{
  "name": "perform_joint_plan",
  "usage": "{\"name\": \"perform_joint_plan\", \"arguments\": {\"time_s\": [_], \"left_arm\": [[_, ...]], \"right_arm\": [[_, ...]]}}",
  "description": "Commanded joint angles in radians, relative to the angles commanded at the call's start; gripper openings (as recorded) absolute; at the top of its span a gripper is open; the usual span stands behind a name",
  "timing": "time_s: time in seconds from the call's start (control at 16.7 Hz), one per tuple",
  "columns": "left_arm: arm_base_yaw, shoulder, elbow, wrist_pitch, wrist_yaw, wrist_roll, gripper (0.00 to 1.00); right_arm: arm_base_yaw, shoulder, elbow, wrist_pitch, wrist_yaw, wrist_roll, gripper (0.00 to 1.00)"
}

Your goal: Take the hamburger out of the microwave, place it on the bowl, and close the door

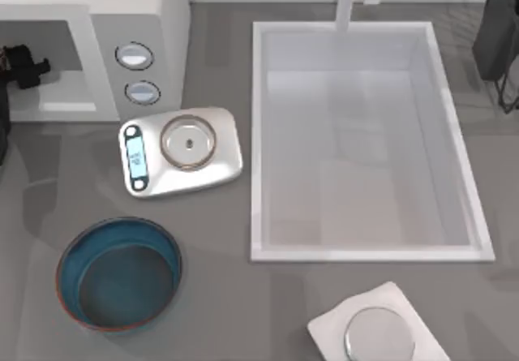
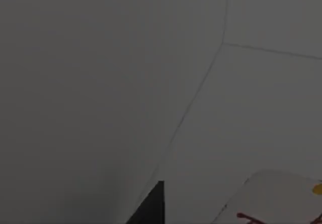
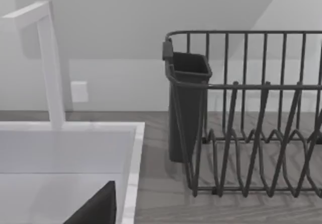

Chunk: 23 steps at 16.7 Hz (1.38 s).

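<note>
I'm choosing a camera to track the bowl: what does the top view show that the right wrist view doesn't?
The top view adds the microwave, the left gripper inside its cavity, the bowl, the kitchen scale and the steel disc. The right wrist view adds the dish rack side-on, wire dividers visible. Both share the sink, the faucet and the rack.

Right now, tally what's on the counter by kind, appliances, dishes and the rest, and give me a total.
Appliances: 2, microwave, silver kitchen scale
Dishes: 2, bowl, steel disc on its white base
Racks: 1, dish rack
Food: 1, hamburger
Total: 6
</note>
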Motion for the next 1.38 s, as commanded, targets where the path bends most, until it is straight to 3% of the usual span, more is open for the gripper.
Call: {"name": "perform_joint_plan", "arguments": {"time_s": [0.24,0.78,1.02,1.38], "left_arm": [[0.024,-0.047,-0.153,0.117,0.022,0.006,0.00],[0.108,-0.222,-0.775,0.532,0.101,0.030,0.00],[0.123,-0.254,-0.857,0.605,0.116,0.034,0.00],[0.118,-0.287,-0.852,0.566,0.114,0.035,0.00]], "right_arm": [[0.000,0.000,0.000,0.000,0.000,0.000,1.00],[0.000,0.000,0.000,0.000,0.000,0.000,1.00],[0.000,0.000,0.000,0.000,0.000,0.000,1.00],[0.000,0.000,0.000,0.000,0.000,0.000,1.00]]}}
